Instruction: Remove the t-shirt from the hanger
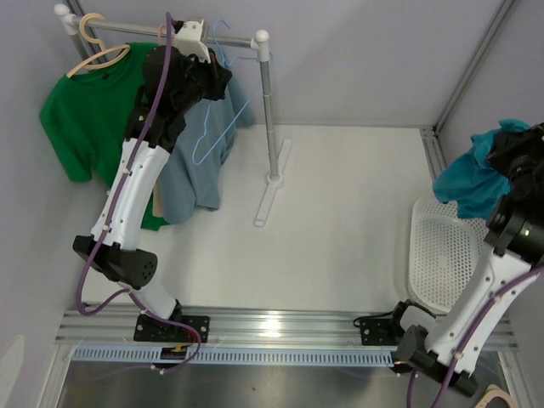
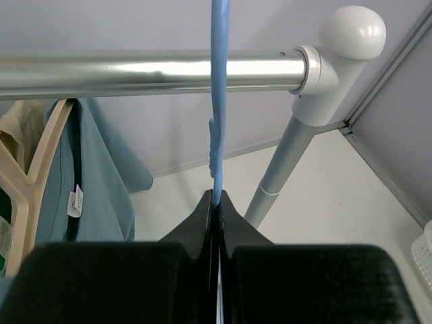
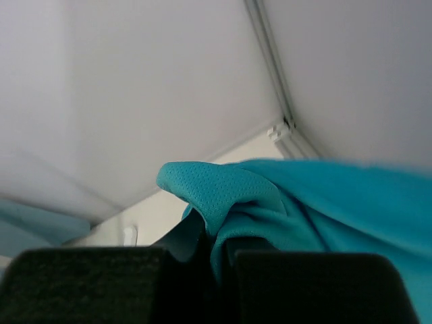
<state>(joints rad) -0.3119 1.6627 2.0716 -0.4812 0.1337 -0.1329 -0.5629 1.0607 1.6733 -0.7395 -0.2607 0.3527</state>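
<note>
The t-shirt (image 1: 472,178), a teal one, is bunched at the far right edge of the top view, well apart from the rail (image 2: 135,71) at the upper left. The right gripper (image 3: 216,236) is closed on a fold of it; the wrist view shows cloth pinched between the dark fingers and draping off to the right. It hangs in the air above the white basket (image 1: 442,255) at the right of the frame, not resting on anything.

The blue wire hanger (image 2: 219,101) is held in front of the rail near its right end and carries no cloth. The left gripper (image 2: 216,202) is clamped tight on the hanger's wire just below the rail, its jaws pressed together around it.

Judging from this, the main job looks done: shirt and hanger are separated. What seems left is to lower the shirt and let it go, probably into the basket, and to free the hanger.

A green shirt (image 1: 85,119) on a wooden hanger (image 1: 93,55) and a grey-blue shirt (image 1: 191,178) hang further left on the rail, untouched.
</note>
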